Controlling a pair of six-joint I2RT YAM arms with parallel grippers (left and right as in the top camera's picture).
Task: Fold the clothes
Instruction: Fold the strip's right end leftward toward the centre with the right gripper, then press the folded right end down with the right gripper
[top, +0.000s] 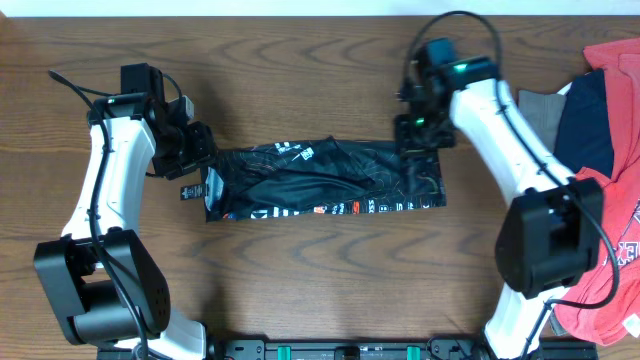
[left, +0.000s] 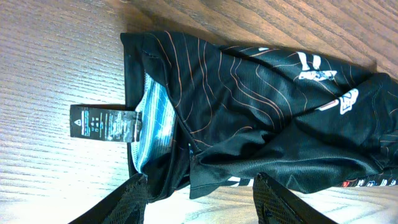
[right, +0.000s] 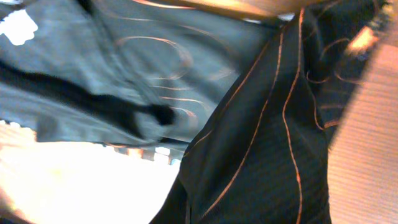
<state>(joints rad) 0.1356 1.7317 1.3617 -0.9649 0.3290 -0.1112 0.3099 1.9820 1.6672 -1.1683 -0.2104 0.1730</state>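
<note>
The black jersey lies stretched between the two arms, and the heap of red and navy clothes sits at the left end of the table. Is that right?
Not quite. The overhead view shows the heap of red and navy clothes at the right end of the table, not the left. The rest holds: the black jersey lies stretched between the left arm and the right arm.

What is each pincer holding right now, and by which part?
Left pincer is open, hovering well above the black jersey at its tag-end edge, holding nothing. Right pincer sits at the opposite end's far corner; whether it grips cannot be told.
</note>
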